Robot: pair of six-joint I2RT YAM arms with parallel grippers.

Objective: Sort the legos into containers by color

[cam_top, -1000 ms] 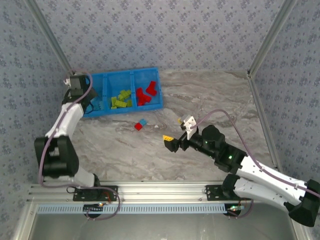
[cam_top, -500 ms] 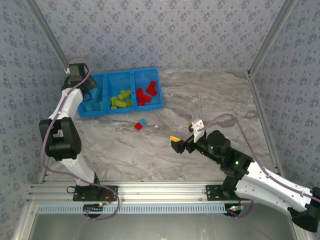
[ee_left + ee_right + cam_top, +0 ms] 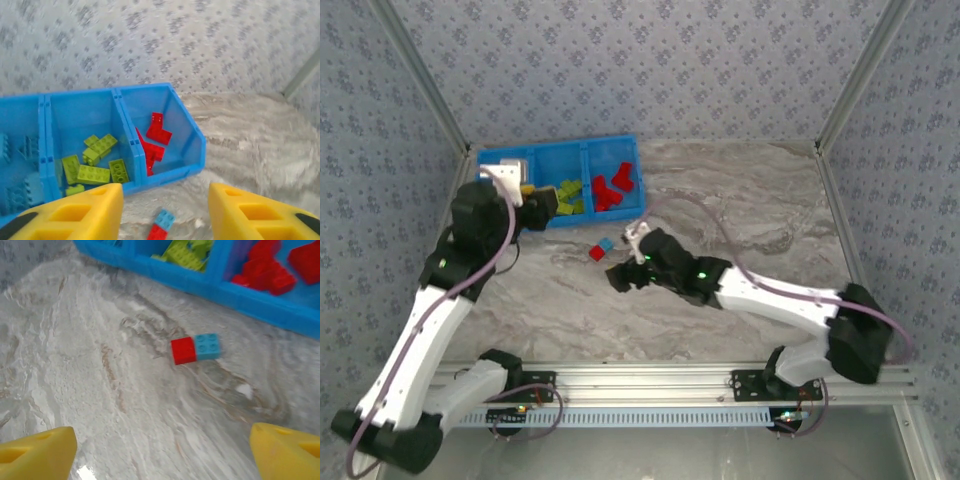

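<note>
On the table just in front of the tray (image 3: 605, 148), a red brick (image 3: 596, 253) and a blue brick (image 3: 607, 244) lie touching. Near them hovers the right gripper (image 3: 618, 277), fingers wide apart, holding nothing. At the tray's near wall hangs the left gripper (image 3: 542, 210), fingers apart and empty. Green bricks (image 3: 565, 197) lie in the middle compartment, red ones (image 3: 612, 187) in the right.

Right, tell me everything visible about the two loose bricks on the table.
The loose pair is a red brick and a light blue brick, both small, square, four-studded plastic, lying studs up and butted side to side on the marbled tabletop, in front of the blue tray. Nothing else touches them; whether they are clipped together cannot be told.
</note>
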